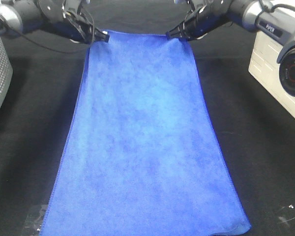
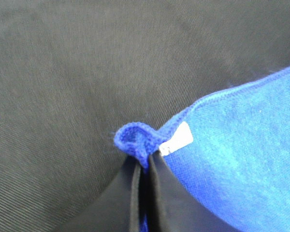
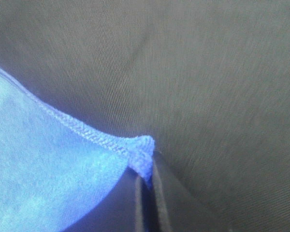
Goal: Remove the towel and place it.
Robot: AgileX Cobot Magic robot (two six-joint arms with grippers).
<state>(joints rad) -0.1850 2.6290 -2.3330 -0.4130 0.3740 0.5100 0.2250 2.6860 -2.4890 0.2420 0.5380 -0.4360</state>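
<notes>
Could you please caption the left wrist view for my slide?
Left gripper shut on the blue towel corner beside its white tag.

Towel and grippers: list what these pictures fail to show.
- Towel: near edge cut off by the overhead frame's bottom.
- White tag: print too small and blurred in the left wrist view.
- Left gripper, right gripper: arms cropped in the overhead view.
- Right wrist view: blurred throughout.
</notes>
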